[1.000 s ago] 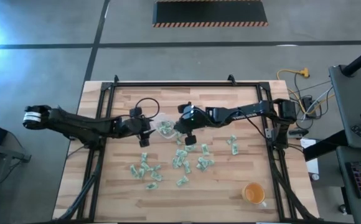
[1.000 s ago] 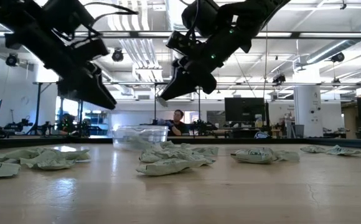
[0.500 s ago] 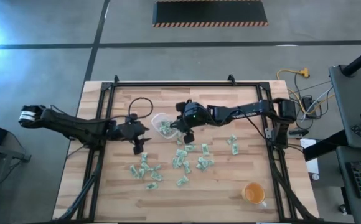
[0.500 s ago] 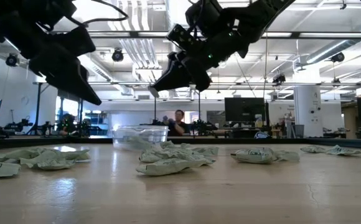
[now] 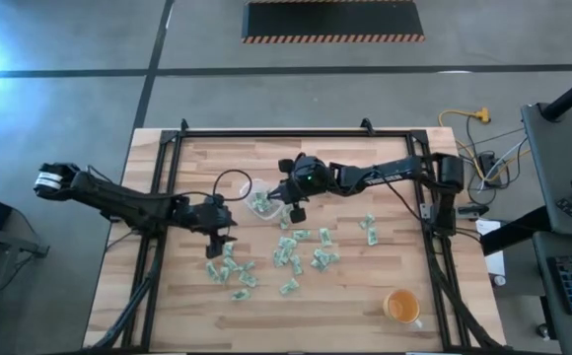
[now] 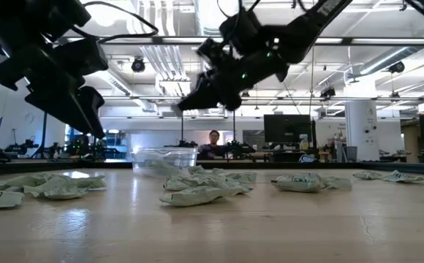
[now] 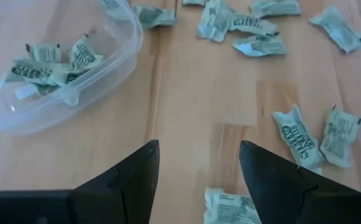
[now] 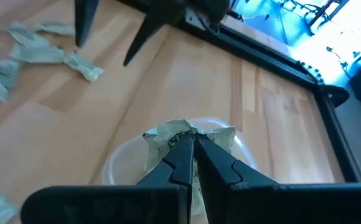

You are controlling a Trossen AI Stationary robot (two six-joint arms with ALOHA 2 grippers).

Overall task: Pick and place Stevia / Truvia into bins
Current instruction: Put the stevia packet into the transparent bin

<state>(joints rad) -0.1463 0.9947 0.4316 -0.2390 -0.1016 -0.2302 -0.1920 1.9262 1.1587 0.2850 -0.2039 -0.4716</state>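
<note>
Packets: pale green and white Stevia packets [image 5: 296, 258] are lying scattered on the table near the tub; a few are sitting inside it.
Tub: the clear plastic tub [image 7: 115, 59] is resting on the table.
Right gripper: the right gripper [image 8: 195, 144] is hovering over the tub, fingers pinching a crumpled packet [image 8: 180, 135].
Left gripper: the left gripper [image 7: 196, 163] is hanging beside the tub, fingers half open and holding nothing.
Surface: a pale wooden table [image 5: 365, 296] is carrying an orange cup [image 5: 400, 308] well away from the tub.
Room: a person [image 6: 213, 144] is sitting far behind the tub.
</note>
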